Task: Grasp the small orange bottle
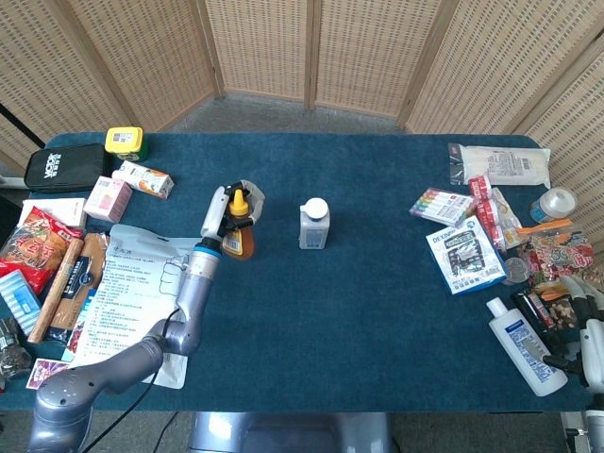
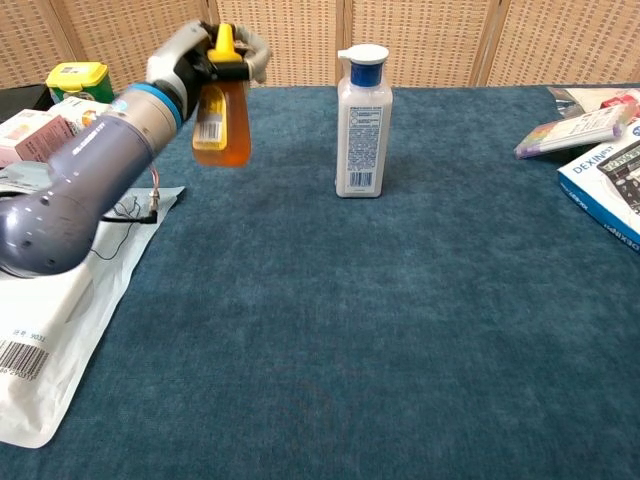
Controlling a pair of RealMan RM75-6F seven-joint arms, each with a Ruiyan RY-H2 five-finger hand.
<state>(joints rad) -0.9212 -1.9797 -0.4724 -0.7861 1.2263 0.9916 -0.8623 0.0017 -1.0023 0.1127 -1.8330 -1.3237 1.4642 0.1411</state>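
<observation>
Small orange bottle (image 2: 222, 110): held clear above the counter (image 2: 400, 330), its yellow cap enclosed by the fingers (image 2: 250, 52) of the left hand (image 2: 195, 55), its body hanging below them. White bottle (image 2: 362, 120): stood upright on the counter, well apart from those fingers. Right hand (image 1: 593, 351): only partly seen at the frame edge; its finger state could not be told.

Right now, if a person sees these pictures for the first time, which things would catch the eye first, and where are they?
The eye goes first to the small orange bottle with its yellow cap, held off the table by the left robot hand at the upper left of the chest view. Next is the white bottle with a blue collar, standing upright alone near the middle of the blue table. Packets and boxes crowd the left and right edges.
</observation>
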